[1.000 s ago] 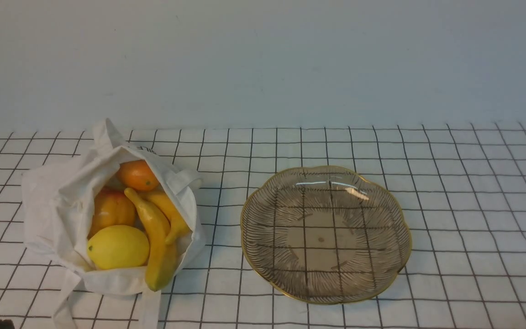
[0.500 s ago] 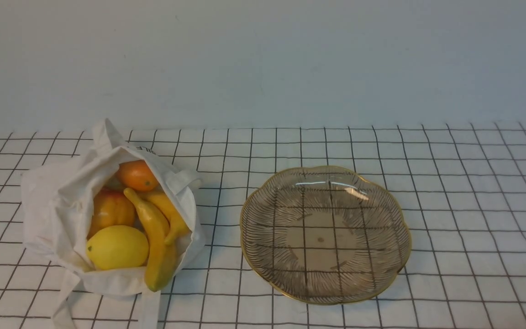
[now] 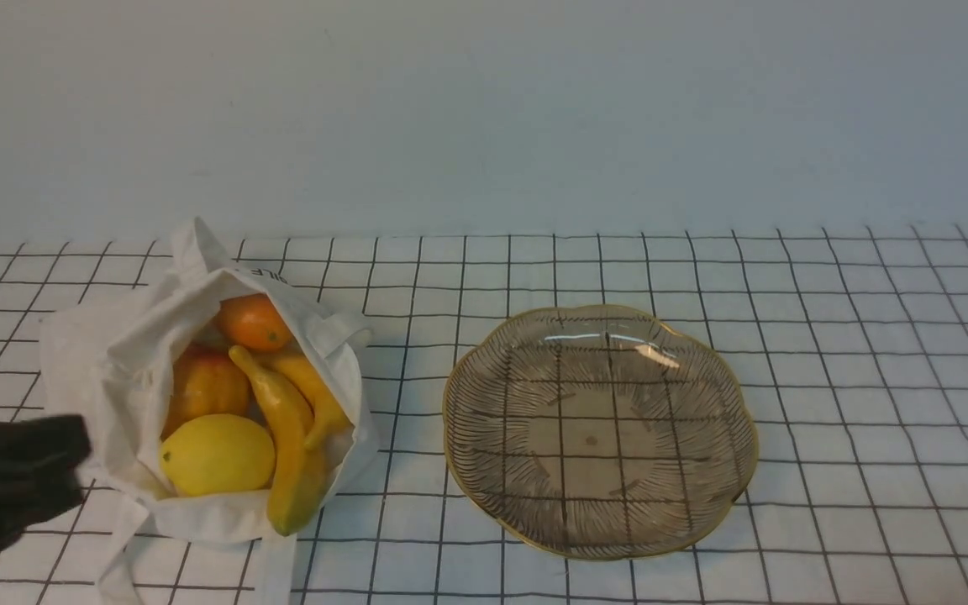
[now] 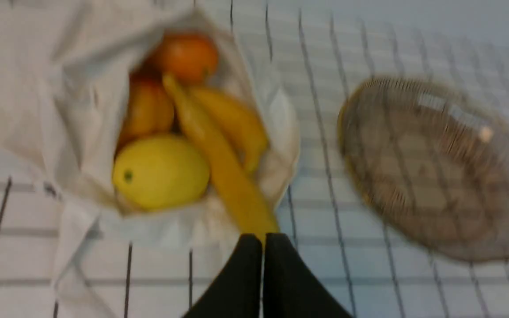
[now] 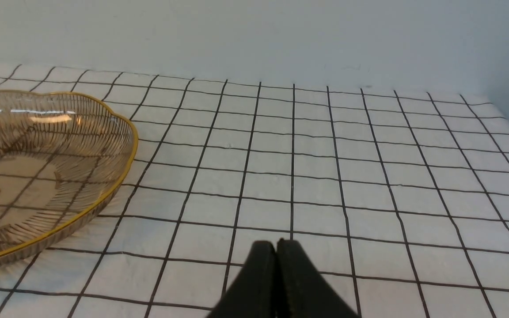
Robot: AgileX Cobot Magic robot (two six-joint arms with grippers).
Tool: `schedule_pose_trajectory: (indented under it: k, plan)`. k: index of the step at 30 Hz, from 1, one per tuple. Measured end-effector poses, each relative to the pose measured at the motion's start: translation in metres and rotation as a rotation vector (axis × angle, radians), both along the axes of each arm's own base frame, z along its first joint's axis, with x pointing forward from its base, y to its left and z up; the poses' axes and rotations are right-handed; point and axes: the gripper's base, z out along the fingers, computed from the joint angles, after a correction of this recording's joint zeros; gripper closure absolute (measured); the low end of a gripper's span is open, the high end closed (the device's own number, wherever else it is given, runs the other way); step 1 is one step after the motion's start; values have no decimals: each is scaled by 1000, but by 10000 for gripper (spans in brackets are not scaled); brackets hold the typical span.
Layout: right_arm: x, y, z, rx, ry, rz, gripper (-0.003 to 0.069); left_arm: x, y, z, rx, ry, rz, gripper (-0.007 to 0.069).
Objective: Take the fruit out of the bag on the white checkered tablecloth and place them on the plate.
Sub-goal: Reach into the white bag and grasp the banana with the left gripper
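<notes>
Black left gripper: newly brought beside soft off-white cloth bag, jaws pressed together | glossy yellow-orange toy fruit: none yet removed

We see an off-white bag, a yellow lemon, two yellow bananas, a small orange, an orange-red fruit, a smoky, ribbed, gold-rimmed plate, and a white tablecloth gridded in thin black lines.

Glossy fruit fills the off-white bag on the checkered tablecloth, left of the ribbed plate.
</notes>
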Motion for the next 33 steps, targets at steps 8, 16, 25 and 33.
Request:
schedule_pose_trajectory:
  k: [8, 16, 25, 33]
  plan:
    - [0, 0, 0, 0, 0, 0, 673, 96, -20, -14, 170, 455, -211, 632]
    - [0, 0, 0, 0, 0, 0, 673, 129, -65, -42, 305, 537, -299, 632]
    - [0, 0, 0, 0, 0, 0, 673, 151, -73, -62, 319, 473, -278, 451]
    - [0, 0, 0, 0, 0, 0, 673, 162, -77, -92, 318, 568, -251, 109]
